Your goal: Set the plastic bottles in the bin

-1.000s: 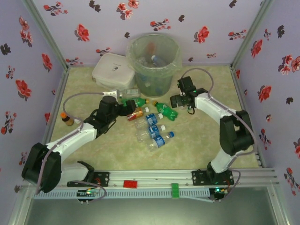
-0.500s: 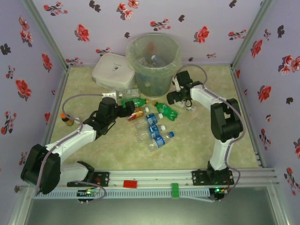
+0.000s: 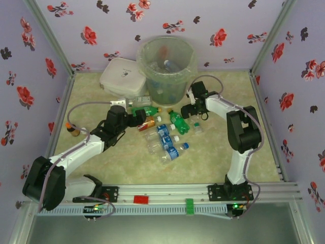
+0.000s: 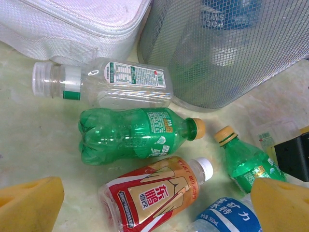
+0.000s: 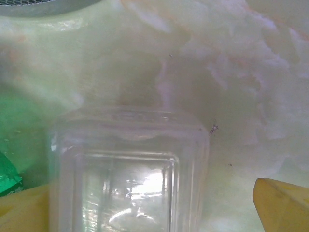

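Since a second ago the right arm has folded in toward the bin [image 3: 152,71], its elbow drawn nearer, while the left arm has hardly stirred. The right claw [image 5: 153,207] is spread as wide as it goes and grips nothing. A clear bottle [image 5: 130,164] with a squarish body sits between its yellow pads [image 5: 282,205], and there is a plain gap on the one side. This bottle lies on the counter [image 3: 218,157] in front of the bin, toward its right.

The left claw [image 4: 154,203] is also fully spread and empty. It hangs over an orange-red bottle [image 4: 159,191] in front of the bin. Closer to the bin lies a green bottle [image 4: 135,135] on its side. Beyond that, a clear white-labelled bottle [image 4: 116,82] lies just beside the bin's foot. To one side of these are a second green bottle [image 4: 244,164] and a blue-labelled bottle [image 4: 227,217]. Through the bin's wall a blue label shows on a bottle already inside. A white lidded container [image 3: 122,76] stands just left of the bin. A small brown bottle [image 3: 72,129] stands well apart from the bin, at the counter's left edge.
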Controlling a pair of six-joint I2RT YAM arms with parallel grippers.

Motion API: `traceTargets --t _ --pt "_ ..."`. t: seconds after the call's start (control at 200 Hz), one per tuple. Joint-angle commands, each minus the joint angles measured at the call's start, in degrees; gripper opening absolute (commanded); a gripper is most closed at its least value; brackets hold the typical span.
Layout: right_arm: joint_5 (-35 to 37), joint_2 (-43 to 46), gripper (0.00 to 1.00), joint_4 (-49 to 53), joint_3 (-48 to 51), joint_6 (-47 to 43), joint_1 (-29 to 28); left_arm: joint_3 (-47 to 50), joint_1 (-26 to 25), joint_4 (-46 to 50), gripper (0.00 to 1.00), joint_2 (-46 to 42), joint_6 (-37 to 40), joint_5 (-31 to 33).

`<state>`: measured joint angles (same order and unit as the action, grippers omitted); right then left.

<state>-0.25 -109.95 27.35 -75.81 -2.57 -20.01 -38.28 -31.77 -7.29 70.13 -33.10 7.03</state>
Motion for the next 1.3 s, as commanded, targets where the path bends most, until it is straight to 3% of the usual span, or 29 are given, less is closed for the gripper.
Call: traceTargets --t 0.0,0.23,0.465,0.58,0.94,1.145,1.295 --pt "0.39 -1.43 0.99 0.42 0.59 0.49 -0.03 1.09 -0.23 -1.76 1.00 -0.52 -0.47 1.23" --pt "1.47 -2.79 0.86 1.78 -0.74 1.54 -0.08 1.54 -0.22 -1.85 1.00 -1.11 -0.37 1.50" --pt "1.51 -3.52 0.59 3.17 -1.45 2.54 -0.12 1.80 -0.22 -1.87 1.00 -1.45 -0.64 1.94" --pt "0.60 -0.88 0.51 1.85 -0.12 3.64 -0.18 2.12 -0.22 -1.80 1.00 -1.62 -0.56 2.53" --pt "-4.28 17.39 0.44 -1.42 2.88 8.70 1.60 5.14 2.15 -3.35 1.00 -3.93 -0.25 3.08" --pt "-6.46 26.09 0.41 -2.28 -1.57 13.56 1.53 7.78 7.83 -1.30 1.00 -6.91 -1.87 2.91" --pt "-10.37 27.69 0.40 -5.19 -7.38 18.04 1.53 9.41 10.81 1.66 1.00 -9.85 -0.60 2.55"
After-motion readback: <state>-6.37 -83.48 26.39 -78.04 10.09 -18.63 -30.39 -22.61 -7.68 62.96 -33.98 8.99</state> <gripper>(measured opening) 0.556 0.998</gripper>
